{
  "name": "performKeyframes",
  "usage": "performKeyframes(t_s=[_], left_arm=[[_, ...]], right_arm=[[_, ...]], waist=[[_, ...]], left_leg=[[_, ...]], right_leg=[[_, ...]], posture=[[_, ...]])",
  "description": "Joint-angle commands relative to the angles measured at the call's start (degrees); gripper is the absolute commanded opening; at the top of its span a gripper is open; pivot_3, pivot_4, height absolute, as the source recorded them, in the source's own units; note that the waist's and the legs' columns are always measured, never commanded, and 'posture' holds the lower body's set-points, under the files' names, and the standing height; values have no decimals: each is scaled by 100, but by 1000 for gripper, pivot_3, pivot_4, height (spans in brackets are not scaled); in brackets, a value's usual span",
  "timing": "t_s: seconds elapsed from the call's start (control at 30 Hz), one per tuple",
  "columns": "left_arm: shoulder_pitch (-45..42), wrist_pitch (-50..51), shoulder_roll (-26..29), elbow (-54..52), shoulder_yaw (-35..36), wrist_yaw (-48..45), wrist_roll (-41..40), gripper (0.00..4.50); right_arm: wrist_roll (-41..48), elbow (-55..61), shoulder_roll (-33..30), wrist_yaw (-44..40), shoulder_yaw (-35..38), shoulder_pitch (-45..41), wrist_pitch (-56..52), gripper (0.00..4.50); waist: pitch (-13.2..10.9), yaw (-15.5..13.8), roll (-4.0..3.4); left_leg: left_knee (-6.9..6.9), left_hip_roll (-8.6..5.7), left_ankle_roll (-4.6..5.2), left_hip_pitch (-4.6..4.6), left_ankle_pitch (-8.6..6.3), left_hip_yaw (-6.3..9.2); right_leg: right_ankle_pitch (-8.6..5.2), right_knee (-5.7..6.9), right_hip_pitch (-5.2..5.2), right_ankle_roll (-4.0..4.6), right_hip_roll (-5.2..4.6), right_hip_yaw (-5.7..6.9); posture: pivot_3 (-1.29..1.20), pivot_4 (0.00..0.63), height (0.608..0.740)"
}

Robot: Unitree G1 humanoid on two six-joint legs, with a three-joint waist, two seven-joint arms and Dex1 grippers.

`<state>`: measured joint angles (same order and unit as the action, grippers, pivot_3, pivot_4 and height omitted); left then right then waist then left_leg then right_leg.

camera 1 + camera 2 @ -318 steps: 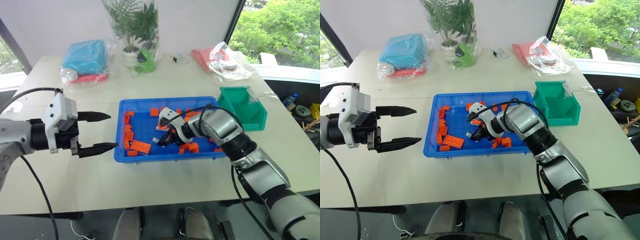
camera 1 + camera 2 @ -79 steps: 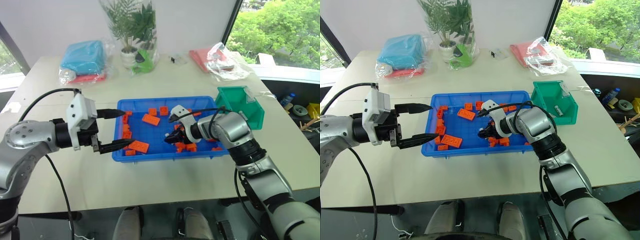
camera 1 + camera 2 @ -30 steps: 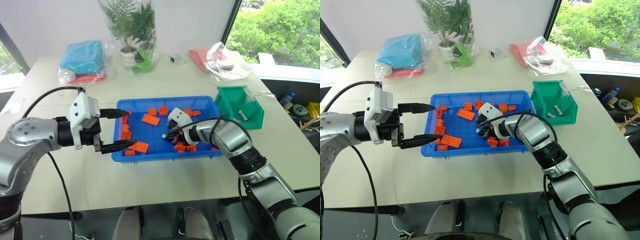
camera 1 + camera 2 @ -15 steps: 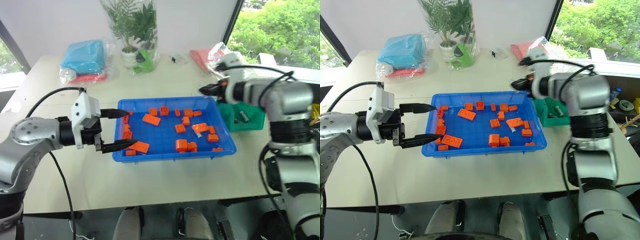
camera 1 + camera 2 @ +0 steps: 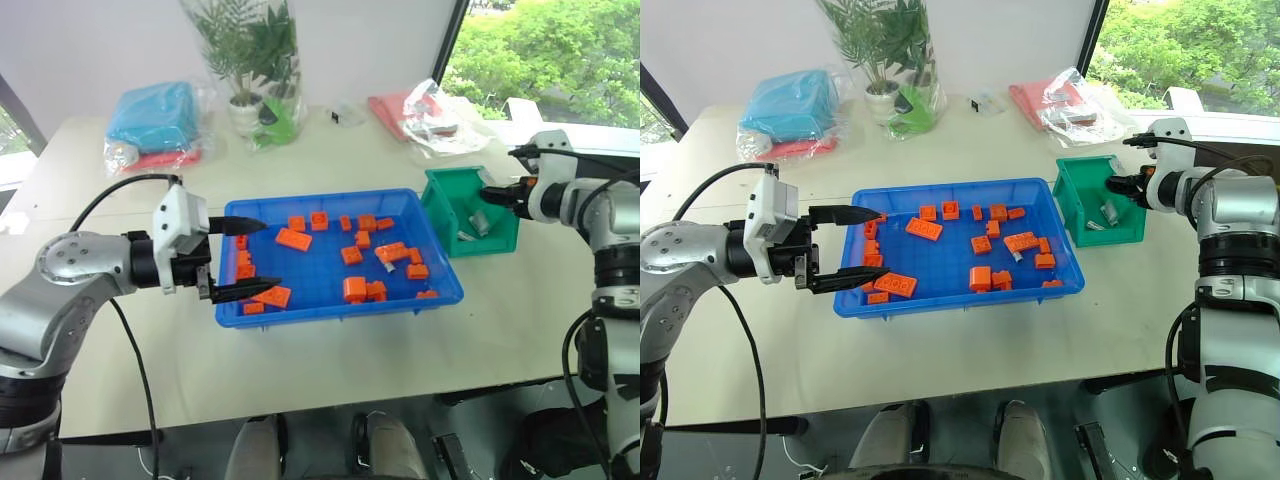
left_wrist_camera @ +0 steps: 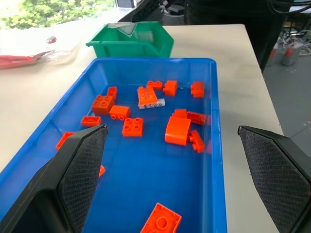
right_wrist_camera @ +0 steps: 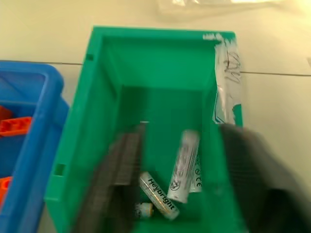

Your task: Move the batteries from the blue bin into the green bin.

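The blue bin [image 5: 340, 311] lies mid-table, strewn with orange bricks [image 5: 356, 290]. One silver battery [image 6: 151, 103] rests among them near the tray's right end. The green bin [image 5: 492, 240] stands just right of the tray. Four batteries [image 7: 183, 166] lie on its floor. My right gripper [image 5: 485, 196] hovers over the green bin, open, with nothing between its fingers [image 7: 122, 165]. My left gripper [image 5: 272, 255] is open over the tray's left end, level, gripping nothing.
A bagged plant [image 5: 250, 60], a light-blue bundle [image 5: 150, 115] and red packs in plastic [image 5: 425, 105] sit along the table's far side. The table's right edge runs close behind the green bin. Bare tabletop lies in front of the tray.
My right gripper has swung from the tray's middle rightward and up to above the green bin and has opened. The left gripper has moved a little rightward. The camera has shifted slightly.
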<state>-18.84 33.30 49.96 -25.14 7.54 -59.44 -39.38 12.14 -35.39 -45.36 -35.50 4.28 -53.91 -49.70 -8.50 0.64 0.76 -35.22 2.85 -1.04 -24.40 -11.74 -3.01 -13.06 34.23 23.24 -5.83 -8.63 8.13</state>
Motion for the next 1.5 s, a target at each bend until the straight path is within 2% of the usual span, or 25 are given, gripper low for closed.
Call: performKeyframes(t_s=[0.03, 0.07, 0.3, 0.43, 0.63, 0.77, 1.0, 1.17, 1.27, 1.47, 1.5], left_arm=[[-101, -62, 30, -69, 104, 0, -26, 4500], [-101, -49, 33, -82, 115, 11, -32, 4500], [-3, 21, 68, -224, 198, 95, -85, 4500], [-33, 44, 62, -246, 177, 148, -86, 4500], [34, 135, 67, -419, 284, 286, -145, 4500], [206, 175, 109, -555, 423, 378, -182, 4500], [332, 245, 142, -696, 556, 507, -262, 4500], [368, 280, 167, -751, 608, 560, -295, 4500], [383, 299, 191, -770, 640, 579, -326, 4500], [394, 306, 233, -757, 682, 577, -349, 4500], [376, 305, 234, -744, 673, 576, -348, 4500]], right_arm=[[-166, -132, -79, -436, -188, -330, 539, 4475], [-225, -150, -112, -715, -335, -365, 723, 4475], [-953, 677, -566, -3979, -1960, 47, 4044, 4475], [-1298, 231, -369, -4994, -2531, -78, 4845, 4475], [-2076, -1340, 303, -4618, -2853, -753, 6099, 4475], [-2249, -2213, 712, -4521, -2805, -1159, 6401, 4475], [-2632, -3022, 1047, -4389, -2830, -1446, 6952, 4475], [-2936, -3376, 1245, -3826, -2844, -1480, 7210, 4475], [-2961, -3476, 1301, -3776, -2785, -1467, 7246, 3718], [-2464, -3308, 1420, -4372, -2314, -1465, 6963, 784], [-2329, -3220, 1480, -4484, -2194, -1499, 6838, 784]], waist=[[-1, -7, -2], [-1, -7, -2], [-4, -1, -7], [-3, -15, -4], [-4, 6, -6], [-2, 7, -2], [-1, -6, 0], [0, 11, 0], [2, -1, 3], [5, 9, 8], [4, 12, 7]], left_leg=[[-1, 0, 0, 0, 0, 0], [-2, 0, 0, 0, 0, 1], [1, 0, 0, 1, 0, 1], [-8, -1, -1, 4, -1, 2], [-12, -1, -12, 3, 7, 1], [-6, -1, -22, 4, 13, 3], [-9, -2, -24, 7, 14, 5], [-8, -2, -28, 11, 17, 5], [-9, -2, -30, 13, 18, 6], [-8, -2, -30, 16, 18, 7], [-7, -1, -30, 22, 18, 7]], right_leg=[[0, 0, -1, 0, 0, 0], [0, 0, 0, 0, 0, 0], [-4, 0, 7, -7, -1, -1], [-5, -3, 12, -4, -1, -1], [12, 9, -5, 17, 0, -2], [12, 10, -6, 17, 2, -2], [11, 10, -14, 18, 2, -2], [12, 20, -13, 18, 2, -2], [12, 22, -15, 18, 2, -2], [11, 23, -18, 18, 2, -2], [11, 24, -22, 18, 3, -2]], posture=[[0, 150, 673], [0, 150, 673], [0, 150, 673], [0, 150, 673], [0, 150, 673], [0, 150, 673], [0, 150, 673], [0, 150, 673], [0, 150, 673], [0, 150, 673], [0, 150, 673]])
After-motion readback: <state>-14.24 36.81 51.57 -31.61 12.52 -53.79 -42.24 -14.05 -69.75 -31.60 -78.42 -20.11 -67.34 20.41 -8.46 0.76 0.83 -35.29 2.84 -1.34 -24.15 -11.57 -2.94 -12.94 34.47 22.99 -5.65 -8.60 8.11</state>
